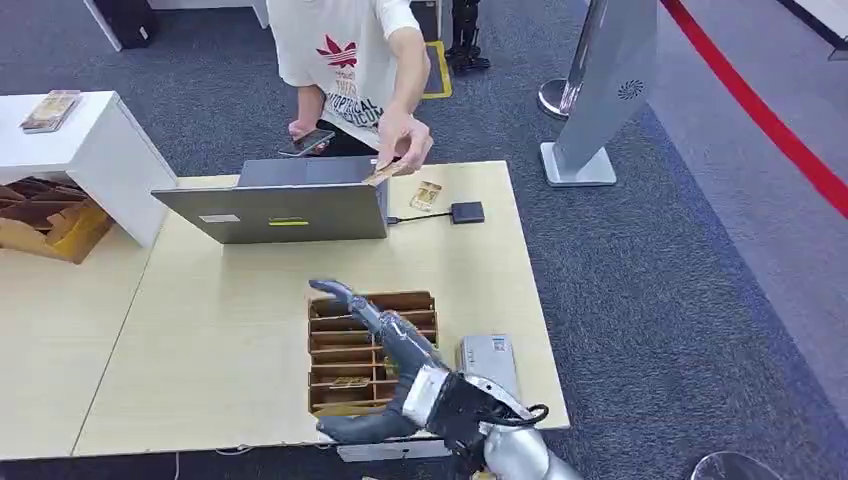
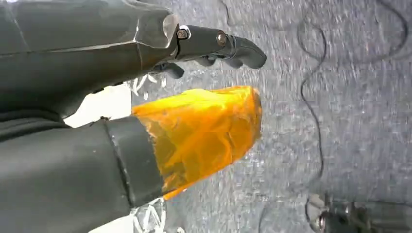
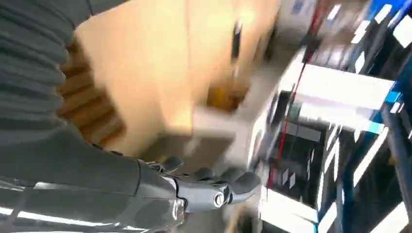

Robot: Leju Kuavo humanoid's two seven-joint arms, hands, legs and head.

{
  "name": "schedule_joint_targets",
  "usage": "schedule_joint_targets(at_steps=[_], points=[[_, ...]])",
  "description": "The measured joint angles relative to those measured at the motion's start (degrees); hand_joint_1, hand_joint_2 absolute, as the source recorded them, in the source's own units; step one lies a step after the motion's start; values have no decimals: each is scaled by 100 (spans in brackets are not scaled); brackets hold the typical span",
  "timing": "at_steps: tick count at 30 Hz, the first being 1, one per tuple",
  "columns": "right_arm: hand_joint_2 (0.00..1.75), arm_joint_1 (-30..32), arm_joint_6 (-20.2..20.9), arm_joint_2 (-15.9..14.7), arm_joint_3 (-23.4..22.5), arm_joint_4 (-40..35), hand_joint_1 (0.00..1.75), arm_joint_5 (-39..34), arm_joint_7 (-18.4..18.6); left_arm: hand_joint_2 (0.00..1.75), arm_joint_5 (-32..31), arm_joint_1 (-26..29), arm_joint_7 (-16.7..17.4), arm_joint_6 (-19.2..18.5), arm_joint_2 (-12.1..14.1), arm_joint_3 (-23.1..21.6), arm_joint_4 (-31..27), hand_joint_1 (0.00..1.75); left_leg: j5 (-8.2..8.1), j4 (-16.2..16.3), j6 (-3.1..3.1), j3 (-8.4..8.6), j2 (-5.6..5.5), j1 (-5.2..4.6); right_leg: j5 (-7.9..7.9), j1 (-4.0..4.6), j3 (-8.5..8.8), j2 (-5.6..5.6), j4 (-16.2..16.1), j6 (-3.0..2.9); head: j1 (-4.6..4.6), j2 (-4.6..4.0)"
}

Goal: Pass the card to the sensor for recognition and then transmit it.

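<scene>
While pinched in a person's hand (image 1: 404, 133) over the far edge of the tabletop (image 1: 220, 340), just behind the open grey laptop (image 1: 275, 205), looks small, flat and tan-gold: the card (image 1: 387, 172), tilted, its print too small to read. Lies near a second similar card (image 1: 426, 195) flat on the tabletop, beside a small black box (image 1: 467, 212) cabled to the laptop. Reads no clear writing on either card.

On the person's white shirt (image 1: 335, 50), shows a red trefoil logo and dark lettering, partly hidden and not legible in full. Holds a phone (image 1: 307, 142) in the other hand. On the laptop lid, carries a pale sticker and a yellow-green strip, unreadable.

Reaches over a brown slotted card rack (image 1: 345, 350) at the near edge: the right hand (image 1: 375, 325), fingers stretched out and apart, holding nothing. Sits beside a grey device (image 1: 490, 360) with a label, unreadable.

Hangs over grey carpet in the left wrist view: the left hand (image 2: 194, 97), fingers loosely curled, empty, thumb wrapped in orange tape (image 2: 204, 131).
</scene>
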Motion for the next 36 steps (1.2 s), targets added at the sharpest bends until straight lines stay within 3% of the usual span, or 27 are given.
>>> schedule_joint_targets(at_steps=[3, 6, 10, 22, 36], points=[[175, -262, -1118, 127, 39, -159, 0, 1703, 263, 0, -64, -31, 107, -105, 44, 0, 0, 0, 0, 0, 0, 0, 1, 0, 0, 0, 0, 4, 0, 0, 2, 0], [175, -552, -1715, 260, 112, -140, 0, 2911, 596, 0, -207, -94, 246, -198, 46, -7, 0, 0, 0, 1, 0, -1, -1, -1, 0, -2, 1, 0, -1, 0, 4, 0], [175, -998, -2177, 417, 122, 165, 0, 3852, 892, 0, -378, -219, 411, -326, 55, -74, 0, 0, 2, 1, 2, 1, 0, -2, 5, -2, 1, 2, -1, -3, 4, 0], [175, -1950, -2601, 743, 111, 1739, 0, 5412, 1394, 0, -669, -440, 675, -625, 79, -509, 0, 0, 8, 1, -5, 1, 0, 1, 6, 0, 0, 2, 1, -5, 2, 0], [175, -2676, -2689, 804, 90, 3292, 0, 6209, 1609, 0, -785, -531, 769, -861, 83, -1003, 0, 0, 10, 2, -3, 1, -2, 1, 8, 1, -1, 1, 1, -4, 4, 0]])
